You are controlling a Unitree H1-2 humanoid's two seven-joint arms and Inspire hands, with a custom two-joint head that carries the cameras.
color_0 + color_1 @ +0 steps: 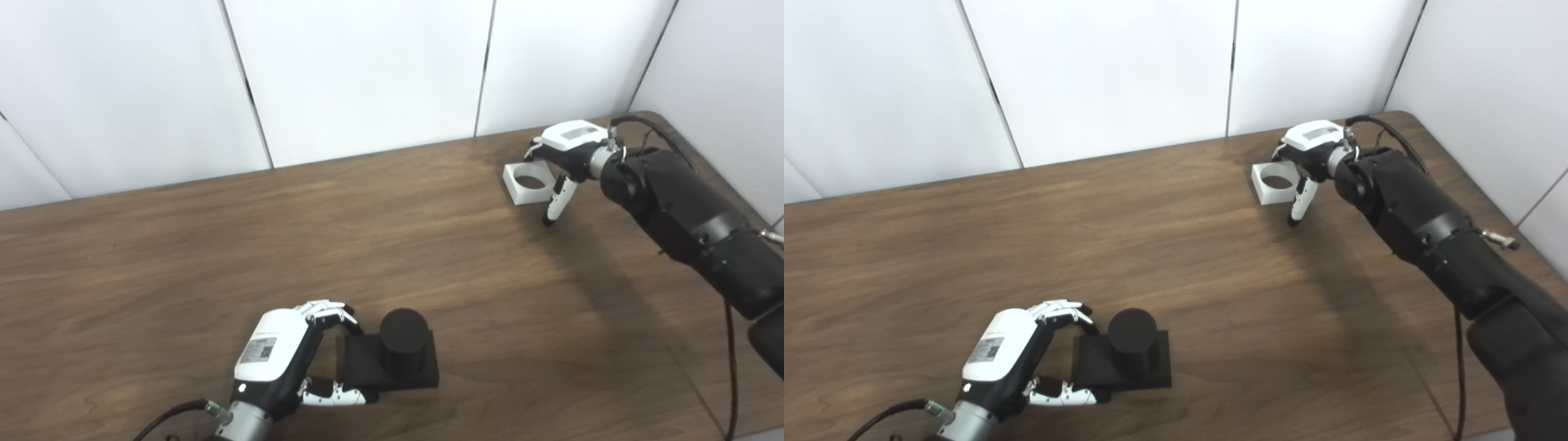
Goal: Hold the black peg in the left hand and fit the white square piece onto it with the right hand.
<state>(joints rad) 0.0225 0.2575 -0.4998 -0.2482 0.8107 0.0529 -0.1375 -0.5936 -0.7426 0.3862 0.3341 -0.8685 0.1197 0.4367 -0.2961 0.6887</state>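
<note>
The black peg (403, 346), a short round post on a flat square base, stands upright near the front edge of the wooden table (245, 245). The left hand (278, 358) sits just beside the base's left side, its fingers (327, 310) curled over the far corner and its thumb along the near edge; it looks like a pinch on the base, though firm contact is hard to confirm. The base rests flat on the table.

Well apart, near the far right corner, the white square piece (528, 182) lies flat with its round hole facing up. The right hand (566, 156) is at its right side, thumb pointing down just beside the near edge and fingers reaching behind the far edge; whether they press on the piece I cannot tell.

By my reading, both grasps are being set, with nothing lifted. Next, the right hand needs a secure hold, then a lift and a carry across to the peg, hole lined up over the post.
</note>
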